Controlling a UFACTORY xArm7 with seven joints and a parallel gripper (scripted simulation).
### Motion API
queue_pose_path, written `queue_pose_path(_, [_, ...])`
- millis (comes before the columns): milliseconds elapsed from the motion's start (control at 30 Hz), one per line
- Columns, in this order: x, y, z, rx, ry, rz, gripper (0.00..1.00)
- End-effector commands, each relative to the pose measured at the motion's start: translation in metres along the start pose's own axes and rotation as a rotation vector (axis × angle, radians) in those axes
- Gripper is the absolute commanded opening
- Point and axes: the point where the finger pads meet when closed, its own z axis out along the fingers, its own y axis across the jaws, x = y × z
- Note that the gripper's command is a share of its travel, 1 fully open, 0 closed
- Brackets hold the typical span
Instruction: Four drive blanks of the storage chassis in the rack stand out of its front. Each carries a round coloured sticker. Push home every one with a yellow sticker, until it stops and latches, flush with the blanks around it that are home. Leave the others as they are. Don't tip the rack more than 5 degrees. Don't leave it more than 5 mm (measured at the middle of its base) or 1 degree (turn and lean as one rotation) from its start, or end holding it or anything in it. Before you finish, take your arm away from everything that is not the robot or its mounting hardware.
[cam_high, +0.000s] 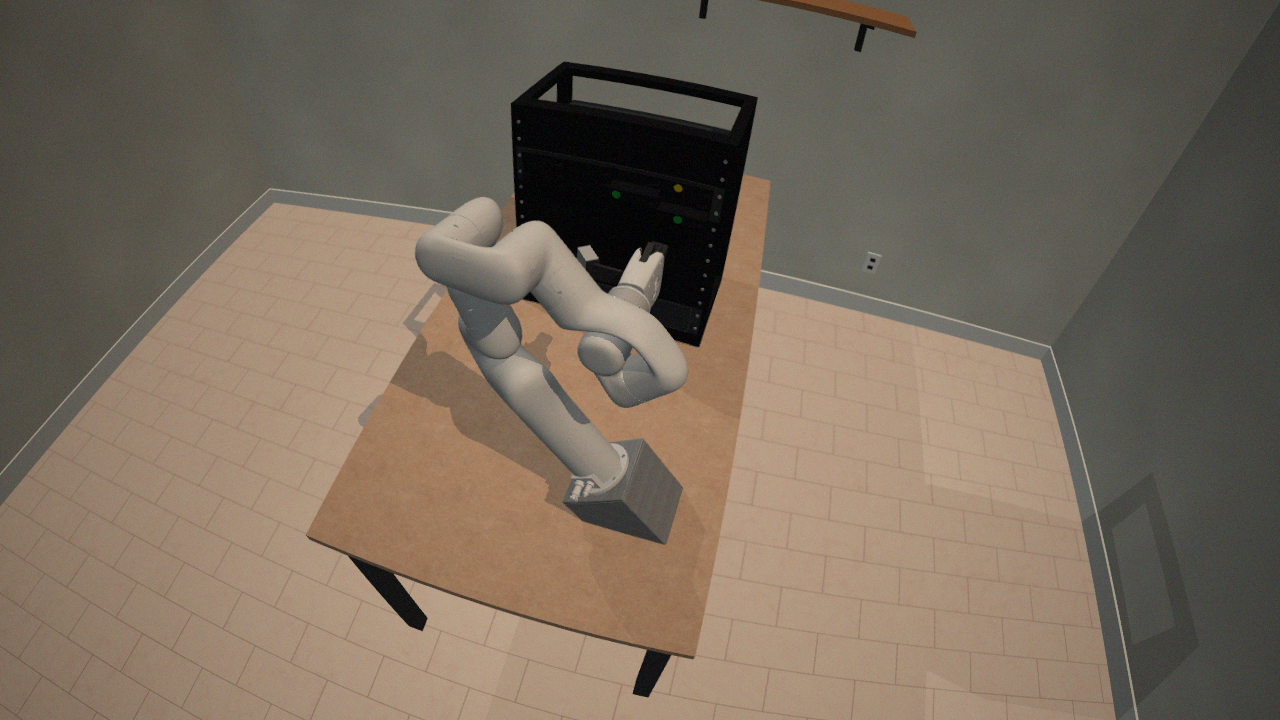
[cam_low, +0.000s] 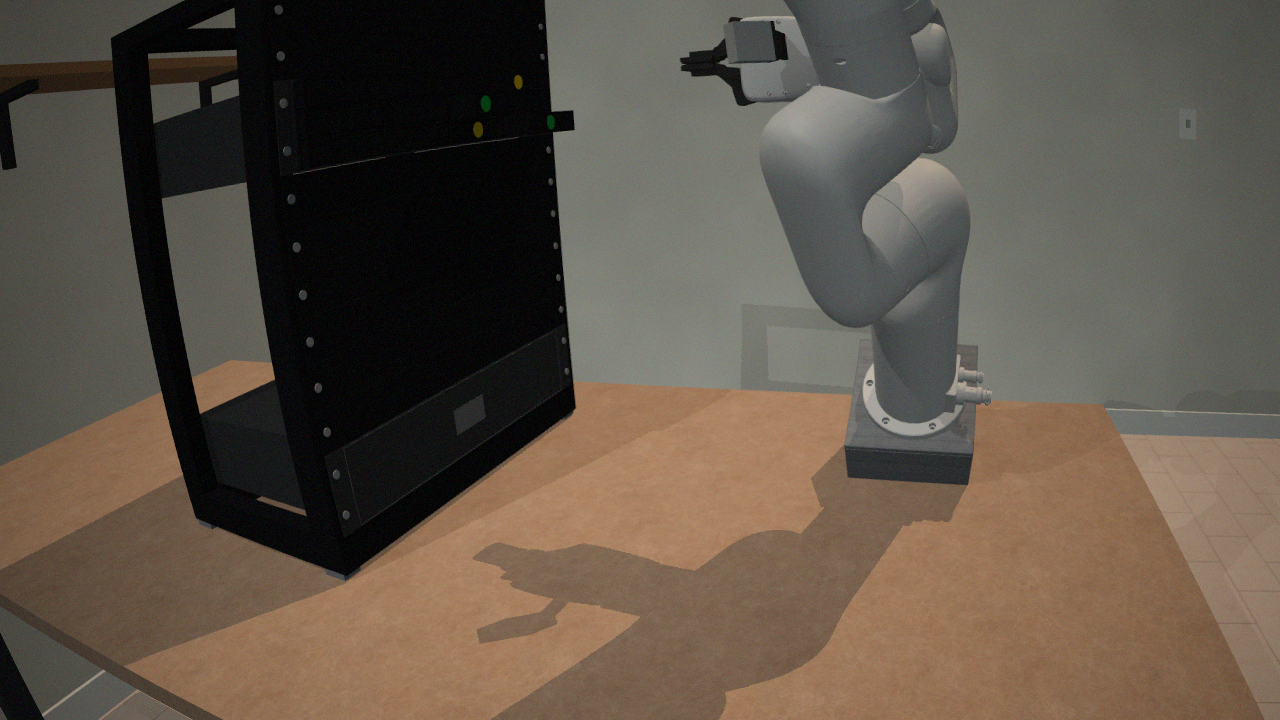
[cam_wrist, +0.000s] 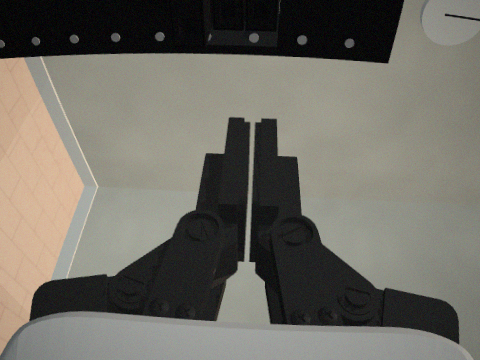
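The black rack (cam_high: 631, 197) stands at the far end of the table, also in the side view (cam_low: 358, 268). Near the top of its front I see two yellow stickers (cam_low: 518, 81) (cam_low: 477, 129) and two green stickers (cam_low: 485, 102) (cam_low: 550, 120). The blank with the green sticker at the right edge plainly stands out of the front. My gripper (cam_low: 693, 64) is shut and empty, level with the stickers and well clear of the rack front.
The arm's base block (cam_low: 908, 452) sits on the table in front of the rack. A wooden wall shelf (cam_high: 850, 13) hangs above and behind the rack. The table edge runs close beside the rack's right side (cam_high: 751, 268).
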Motion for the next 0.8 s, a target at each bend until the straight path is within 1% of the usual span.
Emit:
queue_pose_path(0, [-0.001,0.000,-0.024,-0.013,0.027,-0.003,0.00])
queue_pose_path(100, [-0.001,0.000,-0.031,-0.013,0.027,-0.003,0.00])
queue_pose_path(233, [-0.001,0.000,-0.034,-0.013,0.027,-0.003,0.00])
queue_pose_path(767, [-0.001,0.000,-0.035,-0.013,0.027,-0.003,0.00])
